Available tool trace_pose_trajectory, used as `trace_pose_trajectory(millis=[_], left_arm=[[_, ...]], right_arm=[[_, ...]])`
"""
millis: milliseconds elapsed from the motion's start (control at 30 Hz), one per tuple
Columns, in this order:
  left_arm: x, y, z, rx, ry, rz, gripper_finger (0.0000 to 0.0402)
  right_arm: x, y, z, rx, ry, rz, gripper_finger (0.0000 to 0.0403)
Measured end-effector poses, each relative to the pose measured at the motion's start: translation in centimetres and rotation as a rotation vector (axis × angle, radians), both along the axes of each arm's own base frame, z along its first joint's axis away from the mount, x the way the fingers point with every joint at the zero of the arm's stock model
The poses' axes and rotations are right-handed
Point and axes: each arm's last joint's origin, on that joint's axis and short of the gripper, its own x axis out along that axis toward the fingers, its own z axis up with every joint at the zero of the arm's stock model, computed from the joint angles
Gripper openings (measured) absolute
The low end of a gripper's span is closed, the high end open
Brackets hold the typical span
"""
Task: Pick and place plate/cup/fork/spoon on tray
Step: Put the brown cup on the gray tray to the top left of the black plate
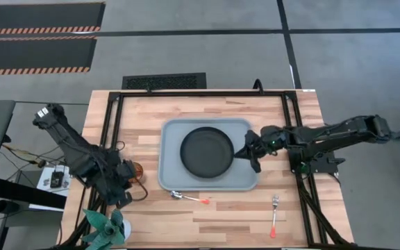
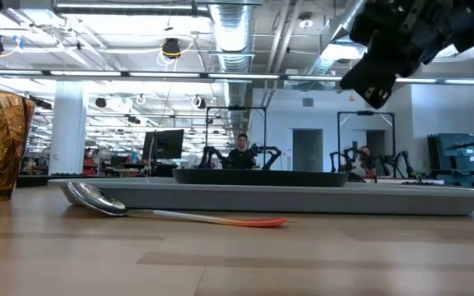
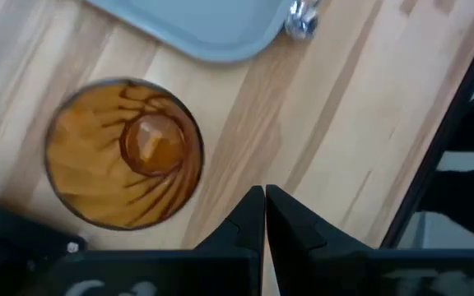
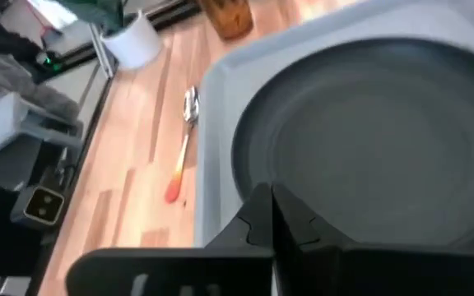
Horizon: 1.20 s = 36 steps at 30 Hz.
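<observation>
Beside tray [image 1: 169, 177], upright on table: cup [image 3: 124, 163], glass, probably slick and breakable; best gripped across rim, gently. Left gripper [image 3: 265, 215] closed, empty, just beside cup. Right gripper [image 4: 271, 215] closed, empty, over plate [image 1: 205, 151].

Left wrist view: the left tool [image 3: 265, 215] sits over the wooden bench [image 3: 344, 123], its two dark fingers [image 3: 243, 226] pressed together with only a thin slit between them. The cup [image 3: 124, 153], amber and ribbed, stands upright on the bench beside the fingers, seen from above into its mouth; not gripped. A rounded corner of the grey-blue tray [image 3: 212, 29] lies past the cup. The spoon [image 3: 301, 20], bowl only, rests just beside that corner.
</observation>
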Motion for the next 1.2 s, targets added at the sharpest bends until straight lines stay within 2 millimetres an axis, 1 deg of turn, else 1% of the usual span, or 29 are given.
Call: trace_pose_trajectory(millis=[133,300,400,600,667,767,833,933,1067,1200], left_arm=[[0.0,-1.2,-0.4,0.016,-0.017,-0.031,0.0],[0.1,-1.6,-0.8,0.024,-0.009,0.0,0.0006],[0.5,-2.0,-1.4,0.05,0.012,-0.015,0.0025],[1.2,-2.7,-2.6,0.107,0.048,-0.008,0.0085],[1.3,-2.6,-2.8,0.136,0.058,0.009,0.0103],[1.1,-1.9,-2.8,0.18,0.099,0.065,0.0123],[0.9,-1.3,-2.8,0.21,0.115,0.115,0.0132],[1.0,-1.1,-2.8,0.217,0.111,0.11,0.0137],[1.6,-1.2,-4.2,0.184,0.098,0.045,0.0137],[2.0,-0.5,-6.0,0.192,0.115,0.052,0.0137]], right_arm=[[0.7,0.8,-1.2,0.003,0.056,0.022,0.0006],[1.8,1.3,-1.7,0.018,0.04,0.032,0.0006],[2.4,1.3,-1.9,0.019,0.012,0.032,0.0006],[2.9,1.3,-2.2,0.02,0.017,0.032,0.0006],[3.0,1.3,-1.9,0.02,0.005,0.032,0.0006],[3.1,1.3,-1.6,0.02,-0.002,0.031,0.0006],[3.1,1.3,-1.5,0.018,-0.007,0.031,0.0006],[3.1,1.3,-1.5,0.015,-0.005,0.033,0.0006],[3.2,1.1,-1.5,0.013,-0.005,0.025,0.0006],[3.2,0.6,-1.5,0.014,-0.005,0.006,0.0006]])
